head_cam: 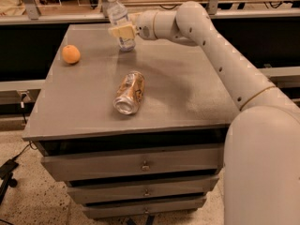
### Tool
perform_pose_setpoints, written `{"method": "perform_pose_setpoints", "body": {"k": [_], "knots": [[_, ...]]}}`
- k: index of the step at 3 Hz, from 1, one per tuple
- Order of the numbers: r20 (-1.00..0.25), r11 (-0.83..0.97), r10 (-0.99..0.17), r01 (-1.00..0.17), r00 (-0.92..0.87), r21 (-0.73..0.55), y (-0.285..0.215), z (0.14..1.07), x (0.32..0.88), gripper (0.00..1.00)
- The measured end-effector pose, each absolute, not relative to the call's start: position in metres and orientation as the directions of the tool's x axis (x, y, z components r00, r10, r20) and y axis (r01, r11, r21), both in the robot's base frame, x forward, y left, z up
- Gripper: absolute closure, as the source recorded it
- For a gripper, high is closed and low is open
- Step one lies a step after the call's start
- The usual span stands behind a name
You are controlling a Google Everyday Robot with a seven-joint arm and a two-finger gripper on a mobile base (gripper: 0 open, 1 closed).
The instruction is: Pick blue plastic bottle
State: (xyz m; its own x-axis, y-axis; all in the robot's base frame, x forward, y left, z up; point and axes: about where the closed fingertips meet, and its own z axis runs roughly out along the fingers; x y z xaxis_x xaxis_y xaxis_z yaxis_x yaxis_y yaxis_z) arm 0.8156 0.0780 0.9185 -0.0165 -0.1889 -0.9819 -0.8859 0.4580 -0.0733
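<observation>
The blue plastic bottle (pixel 118 16), clear with a white cap and a pale label, is at the back of the grey cabinet top (pixel 187 88). It leans with its cap to the left. My gripper (pixel 123 31) reaches in from the right and is closing on the bottle's middle, its pale fingers across the label. The bottle's base is at or just above the surface.
A crushed gold-brown can (pixel 130 93) lies on its side in the middle of the top. An orange (pixel 71 54) sits at the left edge. Drawers (pixel 143 164) are below the front edge. A shelf rail runs behind the cabinet.
</observation>
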Motion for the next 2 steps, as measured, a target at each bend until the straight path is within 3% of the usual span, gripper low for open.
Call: {"method": "perform_pose_setpoints", "body": {"k": [2], "knots": [[-0.991,0.462,-0.135,-0.886,-0.020,-0.045,0.0829,0.9251,0.8155,0.87]]}}
